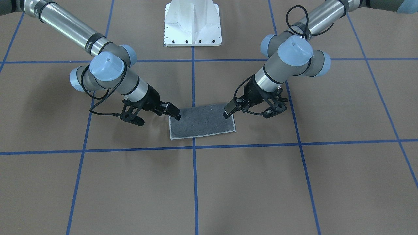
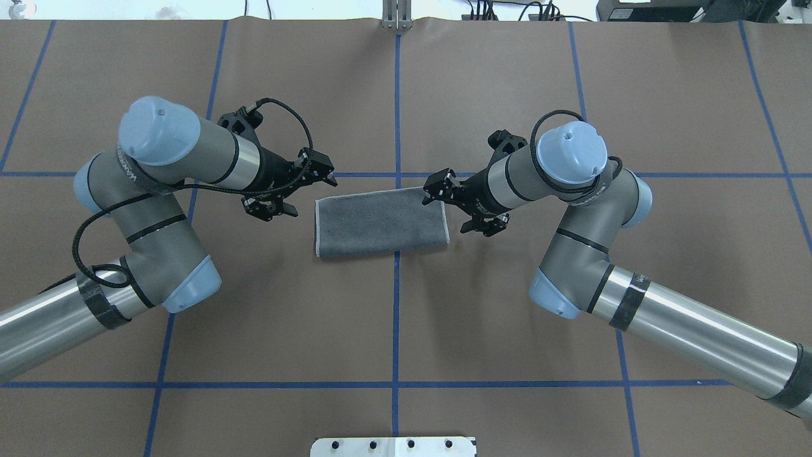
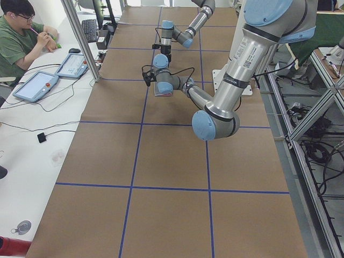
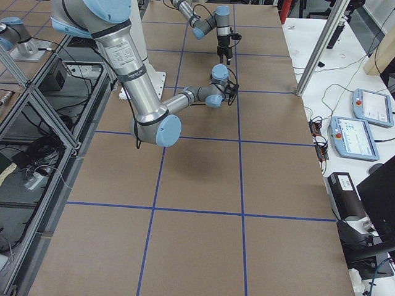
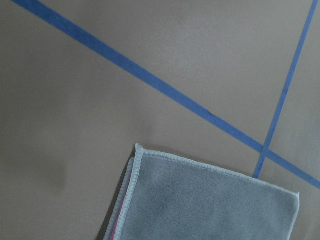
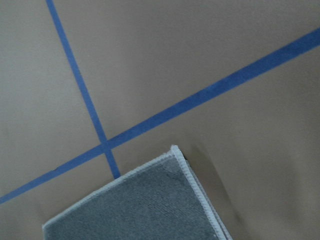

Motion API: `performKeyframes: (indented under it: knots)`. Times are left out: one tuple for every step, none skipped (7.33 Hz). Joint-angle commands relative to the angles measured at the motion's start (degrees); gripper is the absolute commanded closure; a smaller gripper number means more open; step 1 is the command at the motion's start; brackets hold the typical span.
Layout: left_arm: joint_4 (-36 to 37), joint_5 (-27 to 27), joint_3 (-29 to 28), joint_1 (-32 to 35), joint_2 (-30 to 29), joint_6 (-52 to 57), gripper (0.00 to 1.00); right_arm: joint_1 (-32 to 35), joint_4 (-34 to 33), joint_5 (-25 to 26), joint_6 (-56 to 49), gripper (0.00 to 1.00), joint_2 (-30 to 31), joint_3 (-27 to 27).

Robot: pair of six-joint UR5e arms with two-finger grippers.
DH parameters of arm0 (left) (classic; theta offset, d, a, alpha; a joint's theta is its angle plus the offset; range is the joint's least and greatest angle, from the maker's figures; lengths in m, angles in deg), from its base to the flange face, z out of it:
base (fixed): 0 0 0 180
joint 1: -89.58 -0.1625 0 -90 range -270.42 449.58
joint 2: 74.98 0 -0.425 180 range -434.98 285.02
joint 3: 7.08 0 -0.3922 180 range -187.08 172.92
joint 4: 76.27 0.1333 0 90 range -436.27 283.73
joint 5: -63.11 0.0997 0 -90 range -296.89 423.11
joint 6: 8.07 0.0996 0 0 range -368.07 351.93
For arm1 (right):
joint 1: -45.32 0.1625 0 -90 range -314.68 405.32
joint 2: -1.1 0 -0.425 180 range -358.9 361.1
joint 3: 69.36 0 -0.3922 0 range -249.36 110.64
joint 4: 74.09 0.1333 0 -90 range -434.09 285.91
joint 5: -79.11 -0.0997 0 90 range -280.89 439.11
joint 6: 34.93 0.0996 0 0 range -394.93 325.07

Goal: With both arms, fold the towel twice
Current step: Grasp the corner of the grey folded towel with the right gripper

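The towel lay flat on the surface, grey face up, astride the centre blue line. It was a long rectangle, so the first fold looked done and the second not yet begun. The left claw hung just off the far corner of one short end and the right claw at the far corner of the other. Both were spread wide and held nothing, with only the right about to close on its corner. Neither fingertip touched the cloth. The wrist cameras showed only towel corners and tape, no fingers. The pink face was hidden, apart from a thin sliver at the doubled edge. The side views were too distant to help.
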Motion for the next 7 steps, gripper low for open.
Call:
performKeyframes:
  knots:
    - [1.4, -0.8, 0.0, 1.0, -0.6, 0.4, 0.01, -1.6, -2.3, 0.0, 0.0, 0.05, -0.1, 0.1]
    - [1.4, -0.8, 0.0, 1.0, -0.6, 0.4, 0.01, -1.6, -2.6, 0.0, 0.1, 0.24, 0.0, 0.2]
    - [1.4, -0.8, 0.0, 1.0, -0.5, 0.4, 0.01, -1.5, -2.6, -0.2, 0.1, 0.51, 0.1, 0.6]
    - [1.4, -0.8, 0.0, 1.0, -0.4, 0.4, 0.01, -1.2, -2.5, -0.5, 0.0, 0.80, 0.1, 0.9]
    - [1.4, -0.8, -0.1, 1.0, -0.4, 0.4, 0.01, -1.0, -2.5, -0.5, 0.0, 1.00, 0.1, 1.2]
    - [1.4, -0.8, -0.1, 1.1, -0.4, 0.4, 0.01, -0.6, -2.4, -0.7, 0.0, 1.00, 0.8, 2.3]
    - [1.4, -0.8, -0.1, 1.3, -0.4, 0.5, 0.01, 1.1, -2.2, -2.9, -0.1, 1.00, 0.9, 2.4]
